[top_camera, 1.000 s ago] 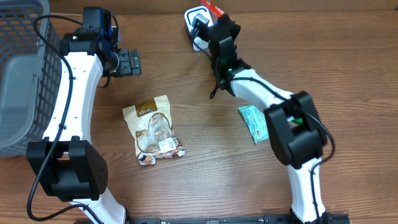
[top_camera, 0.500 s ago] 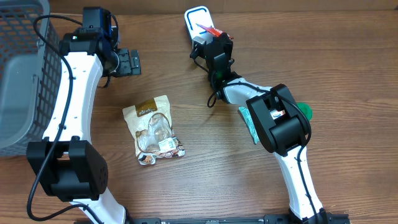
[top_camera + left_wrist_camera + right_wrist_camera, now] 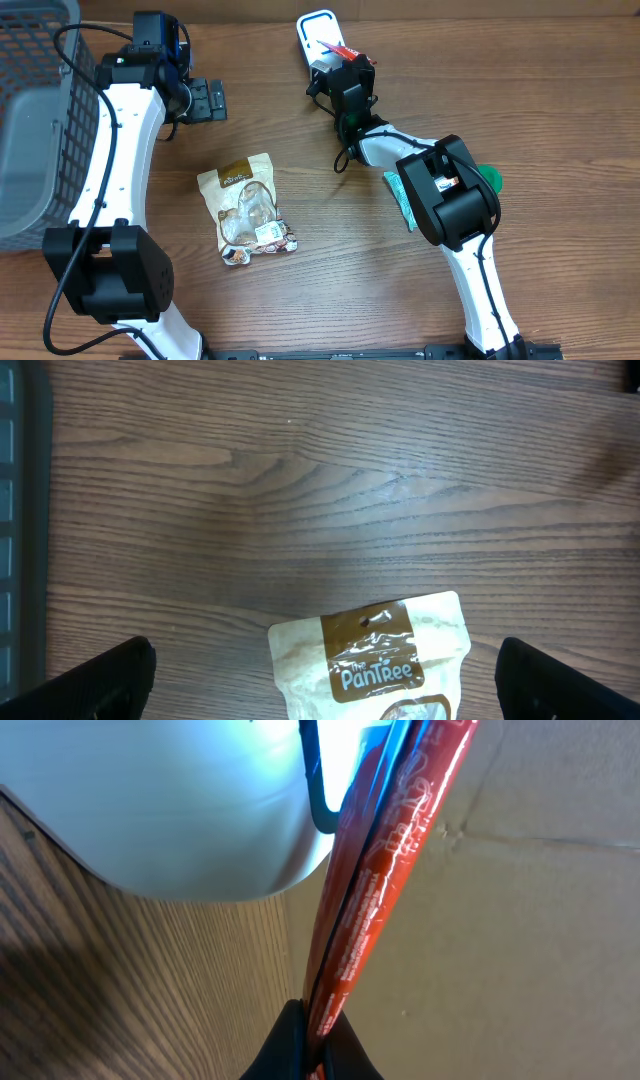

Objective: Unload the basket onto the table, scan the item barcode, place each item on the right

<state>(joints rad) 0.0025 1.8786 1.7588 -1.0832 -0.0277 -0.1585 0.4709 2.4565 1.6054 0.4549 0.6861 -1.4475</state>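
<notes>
Pinching 1 red packet (image 3: 385, 870): right gripper (image 3: 338, 58); left gripper (image 3: 212, 100) gapes; 3 other packets (image 3: 247, 208) (image 3: 405, 195) lie.

- Snack pouch (image 3: 445, 655): the brown band (image 3: 372, 660) at its top end bears the brand "PanTree" in white letters. It lies beyond the two spread fingers of the left pincer (image 3: 325, 680).
- White sticker (image 3: 268, 232) on the same pouch, at the end far from the left pincer: print too small to read.
- Red packet (image 3: 380, 870), clamped in the right pincer (image 3: 308, 1042): white print runs along it, ahead of the fingertips; illegible.
- Teal packet (image 3: 405, 195), well behind the right pincer: print illegible.
</notes>
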